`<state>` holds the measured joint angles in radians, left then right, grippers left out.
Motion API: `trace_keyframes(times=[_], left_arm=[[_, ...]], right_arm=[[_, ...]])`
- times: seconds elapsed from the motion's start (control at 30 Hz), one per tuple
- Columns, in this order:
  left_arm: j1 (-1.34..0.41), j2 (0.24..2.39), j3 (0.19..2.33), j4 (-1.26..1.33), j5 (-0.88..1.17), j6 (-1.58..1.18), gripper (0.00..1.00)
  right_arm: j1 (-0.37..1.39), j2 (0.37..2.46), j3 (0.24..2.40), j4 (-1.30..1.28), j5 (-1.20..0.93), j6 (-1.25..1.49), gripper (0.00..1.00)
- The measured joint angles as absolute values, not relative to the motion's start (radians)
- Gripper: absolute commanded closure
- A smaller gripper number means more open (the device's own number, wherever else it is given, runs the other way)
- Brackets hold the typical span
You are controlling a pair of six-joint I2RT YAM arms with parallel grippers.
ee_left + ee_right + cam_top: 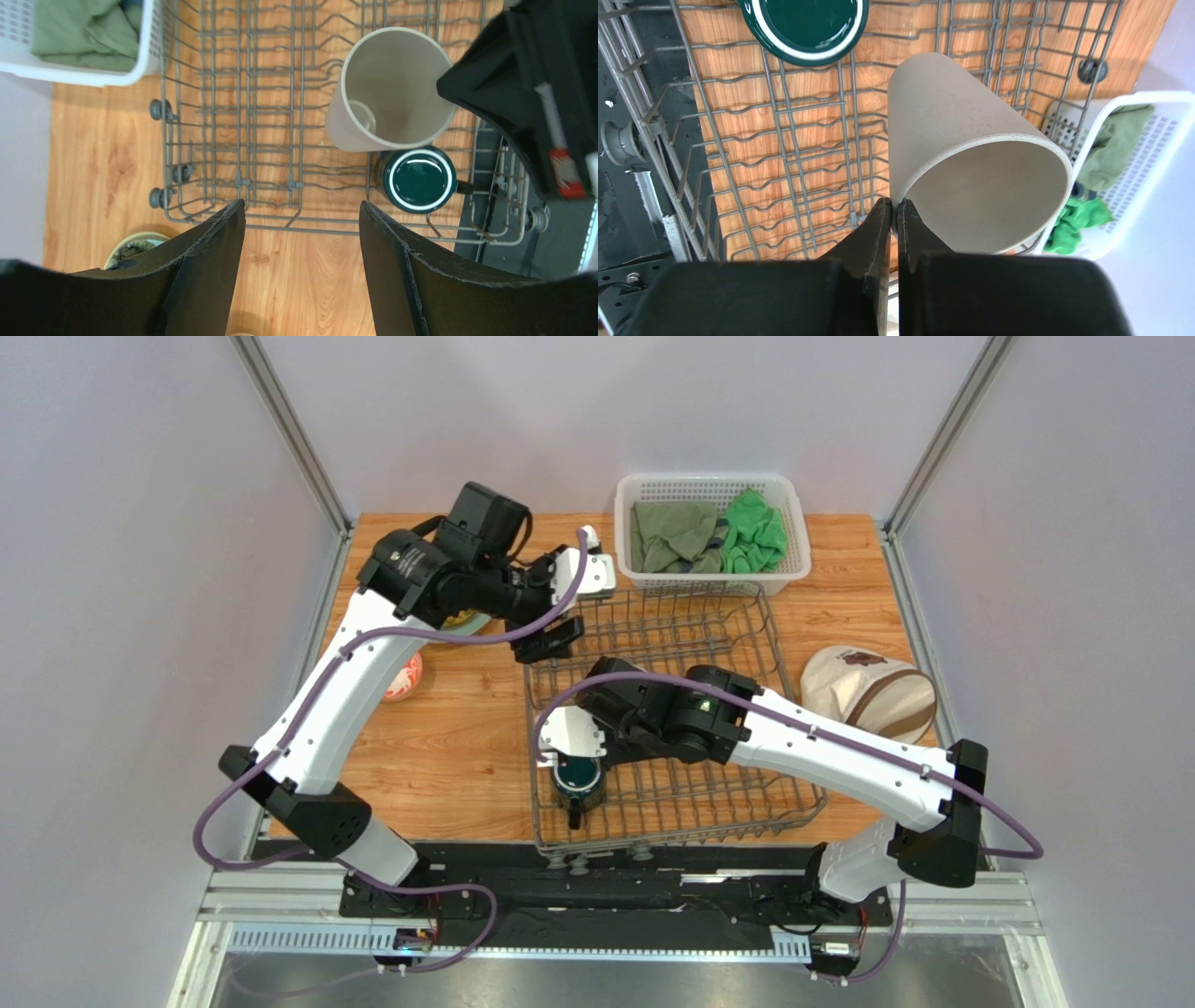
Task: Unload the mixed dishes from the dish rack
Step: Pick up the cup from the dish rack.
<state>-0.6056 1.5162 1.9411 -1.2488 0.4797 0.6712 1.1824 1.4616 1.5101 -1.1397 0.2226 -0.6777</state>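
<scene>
The wooden counter is carrying everything. The grey wire dish rack is standing in the middle of it, between my two arms. Behind the rack, a white mesh basket is holding green cloths, which are not my work. I am seeing only two dishes inside the rack. On the counter to its left, a plate with a greenish rim is lying partly hidden under my left arm. The small red-and-white bowl is sitting near the plate, apart from the wires.

In the near left part of the rack, the tall beige cup is leaning with its mouth tilting up toward my right wrist. My right jaws are pressing almost together on its rim, one finger inside the wall and one outside, as I am judging it. I cannot tell if its base is touching the wires. The cup is seeming light, stiff and matte, so a thin pinch on the rim should be enough. Such a long body is likely wanting to swing, so I am thinking it needs a slow, straight rise clear of the tines.

My left jaws are hanging wide open and empty above the far left edge of the rack.

Just beside the cup, the dark teal mug is standing upside down. It is looking glazed, so probably heavier, slippery and breakable. Taking it firmly across the body is seeming safest to me.
</scene>
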Motion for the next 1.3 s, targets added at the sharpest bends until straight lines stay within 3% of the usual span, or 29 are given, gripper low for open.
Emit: trace_keyframes(times=[0.4, 1.3], left_arm=[[-0.705, 1.697, 2.028, -1.33, 0.343, 0.709, 0.32], [-0.803, 1.747, 1.958, -1.33, 0.226, 0.659, 0.34]], right_arm=[[1.23, 1.525, 1.595, -1.169, 0.231, -0.71, 1.0], [1.234, 1.533, 1.608, -1.174, 0.225, -0.712, 1.0]])
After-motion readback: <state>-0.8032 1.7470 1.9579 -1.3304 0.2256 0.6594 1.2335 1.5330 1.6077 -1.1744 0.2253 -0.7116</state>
